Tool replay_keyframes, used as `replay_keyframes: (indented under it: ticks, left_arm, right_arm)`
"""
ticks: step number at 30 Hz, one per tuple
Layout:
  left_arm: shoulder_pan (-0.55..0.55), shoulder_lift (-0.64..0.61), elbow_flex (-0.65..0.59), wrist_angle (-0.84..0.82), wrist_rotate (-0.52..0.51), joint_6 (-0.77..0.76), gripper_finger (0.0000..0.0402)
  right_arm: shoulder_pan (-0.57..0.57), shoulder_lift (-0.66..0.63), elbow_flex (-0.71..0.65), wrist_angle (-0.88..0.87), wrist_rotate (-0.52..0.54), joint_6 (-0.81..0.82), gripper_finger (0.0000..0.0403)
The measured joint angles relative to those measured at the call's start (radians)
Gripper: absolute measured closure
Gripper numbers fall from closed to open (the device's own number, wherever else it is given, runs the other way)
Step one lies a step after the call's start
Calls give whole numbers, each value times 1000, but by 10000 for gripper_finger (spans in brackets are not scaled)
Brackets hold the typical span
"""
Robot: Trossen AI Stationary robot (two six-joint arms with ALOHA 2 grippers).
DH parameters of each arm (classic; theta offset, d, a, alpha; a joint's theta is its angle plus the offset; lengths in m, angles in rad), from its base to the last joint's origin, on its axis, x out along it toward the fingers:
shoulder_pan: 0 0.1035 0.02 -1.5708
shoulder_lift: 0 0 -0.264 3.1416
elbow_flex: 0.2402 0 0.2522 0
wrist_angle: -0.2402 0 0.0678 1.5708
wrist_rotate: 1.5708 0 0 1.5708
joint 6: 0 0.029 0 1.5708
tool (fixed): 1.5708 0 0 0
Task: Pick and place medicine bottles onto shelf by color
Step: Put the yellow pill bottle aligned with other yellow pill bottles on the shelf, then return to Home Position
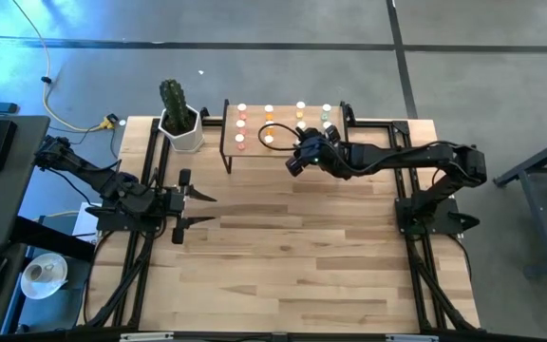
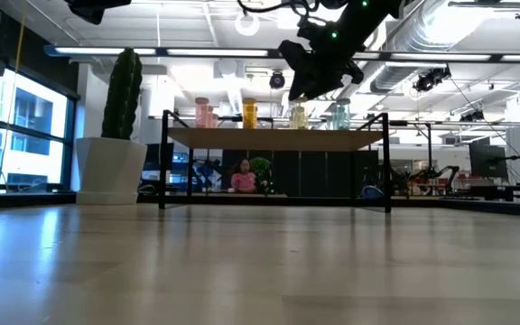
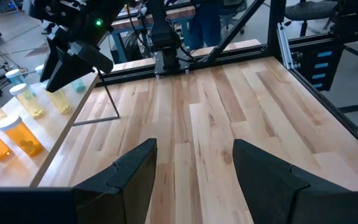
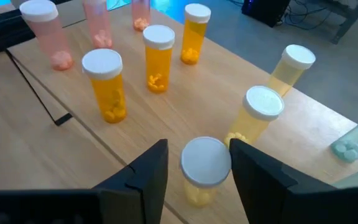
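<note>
Medicine bottles stand in rows on the shelf (image 1: 283, 152), which sits at the tabletop's (image 1: 292, 256) far edge beside the white cactus pot (image 1: 182, 131). You can read the colour order in the right wrist view: pink bottles (image 4: 45, 34) at one end, then three orange bottles (image 4: 106, 84), then the yellow ones, with pale green bottles standing at the other end.

Your right gripper (image 4: 199, 163) hangs over the shelf's near edge. Its fingers (image 4: 143, 171) are spread, and a yellow bottle (image 4: 204, 169) stands upright between them with its white cap in the gap. A sliver of space shows on each side of the cap, so the fingers flank the bottle but are not pressed against it. Two more yellow bottles (image 4: 260, 115) stand just beyond it.

In the low view that gripper (image 2: 310, 77) sits above the shelf board, over the yellow bottles there.

Your left gripper (image 1: 196, 209) waits over the left side of the tabletop, well apart from the shelf, its fingers (image 3: 135, 171) released and holding nothing.
</note>
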Motion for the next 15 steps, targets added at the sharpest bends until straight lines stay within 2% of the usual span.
replay_keyframes:
  ticks: [15]
  left_arm:
    - [0,0,0,0,0,-18,202]
  right_arm:
    - [1,-54,22,-11,-5,-51,240]
